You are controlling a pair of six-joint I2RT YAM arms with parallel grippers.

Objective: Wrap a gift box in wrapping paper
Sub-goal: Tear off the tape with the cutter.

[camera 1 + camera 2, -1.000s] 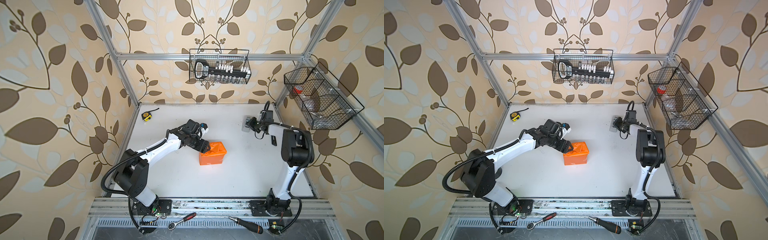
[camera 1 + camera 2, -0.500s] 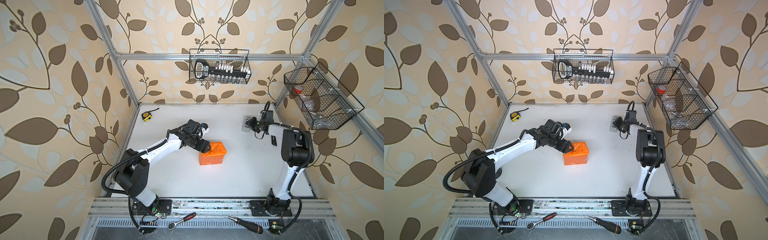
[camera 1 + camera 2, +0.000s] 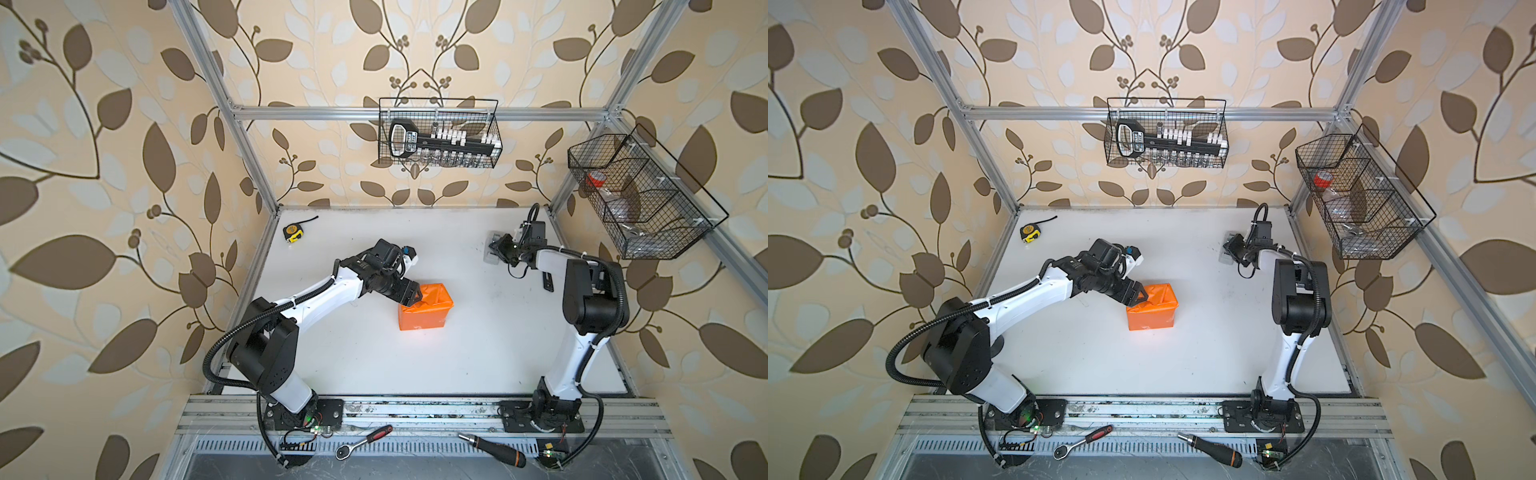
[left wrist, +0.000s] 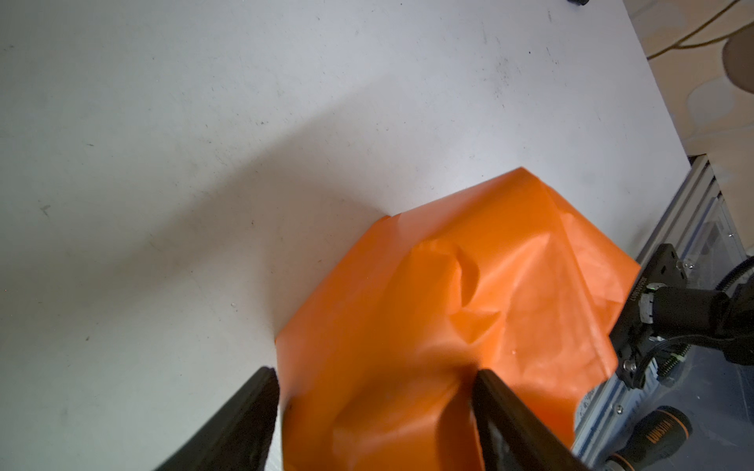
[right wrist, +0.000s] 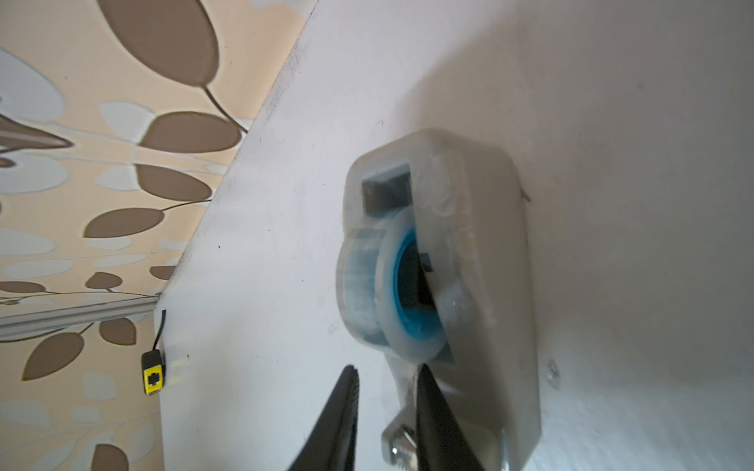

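Pressing wrapping paper (image 3: pixel 424 309): left gripper (image 3: pixel 414 296) (fingers (image 4: pixel 245 424) spread); right gripper (image 5: pixel 385 407) at tape dispenser (image 5: pixel 469 285)

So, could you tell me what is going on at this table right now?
Two robot arms are wrapping a present. The box itself is hidden under the orange wrapping paper, which sits mid-table, folded around it with creases on top. The left gripper is at the parcel's upper edge, jaws wide with paper between them in the left wrist view. The right gripper is at the far side of the table, jaws narrowly apart at the cutter end of the tape dispenser, apparently going for tape.
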